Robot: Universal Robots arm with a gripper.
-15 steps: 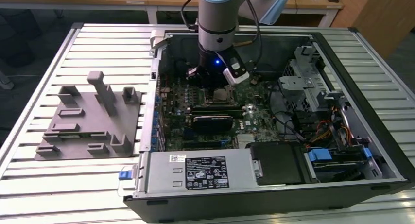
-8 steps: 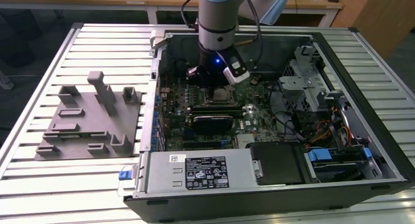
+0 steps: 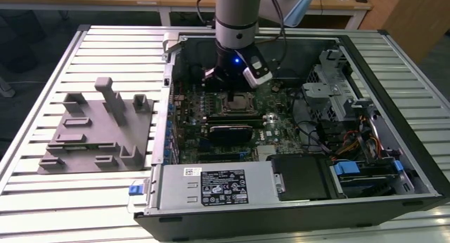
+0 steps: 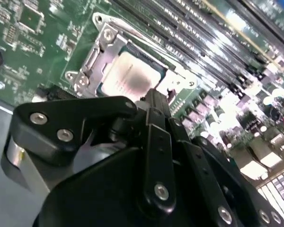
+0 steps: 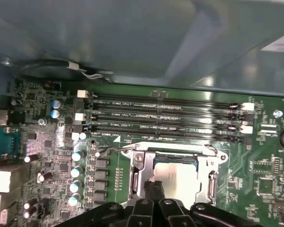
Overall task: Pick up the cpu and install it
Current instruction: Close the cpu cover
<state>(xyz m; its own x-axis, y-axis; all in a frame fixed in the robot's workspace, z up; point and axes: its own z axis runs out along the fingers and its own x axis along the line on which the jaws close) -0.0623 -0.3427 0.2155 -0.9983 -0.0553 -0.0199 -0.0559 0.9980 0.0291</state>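
In the second wrist view the cpu (image 4: 130, 78) lies flat in its socket (image 4: 87, 64), just beyond the clenched, empty fingers (image 4: 155, 101).

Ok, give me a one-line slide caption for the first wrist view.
Gripper close over the cpu, which lies in the motherboard socket beside the memory slots.

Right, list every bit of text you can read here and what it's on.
Little reads clearly.
White label on the power supply: too small.
White lettering beside the memory slots: "DIMM" and "CPU1".
cpu top: faint marks, unreadable.
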